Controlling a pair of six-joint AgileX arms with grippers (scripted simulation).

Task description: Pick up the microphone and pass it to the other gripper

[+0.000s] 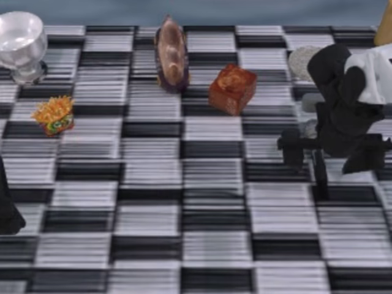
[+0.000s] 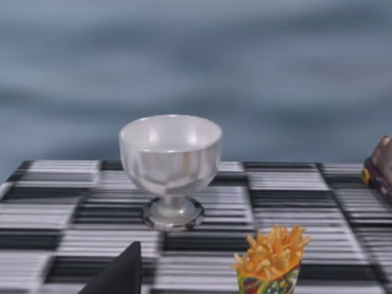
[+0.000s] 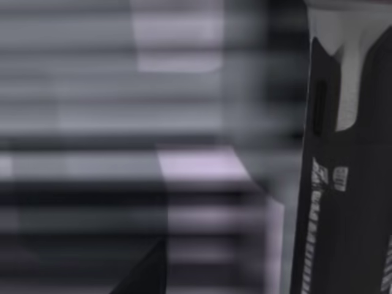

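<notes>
The microphone [image 3: 349, 184] fills one side of the right wrist view, very close: a black handle with white markings and a pale top. It stands beside the one dark fingertip [image 3: 150, 275] that shows, between the fingers. From above, my right gripper [image 1: 305, 164] hangs low over the table's right side, open. I cannot tell the microphone apart from the black arm there. My left gripper [image 1: 7, 214], the other gripper, is parked at the left edge. One of its fingertips [image 2: 122, 272] shows far off centre, with nothing held.
A white goblet [image 1: 21, 40] stands at the back left, with a fries carton [image 1: 55, 115] in front of it. A brown oblong object [image 1: 171, 54] and a brown cube [image 1: 233, 89] sit mid-back. A flat grey disc [image 1: 302, 61] lies behind the right arm.
</notes>
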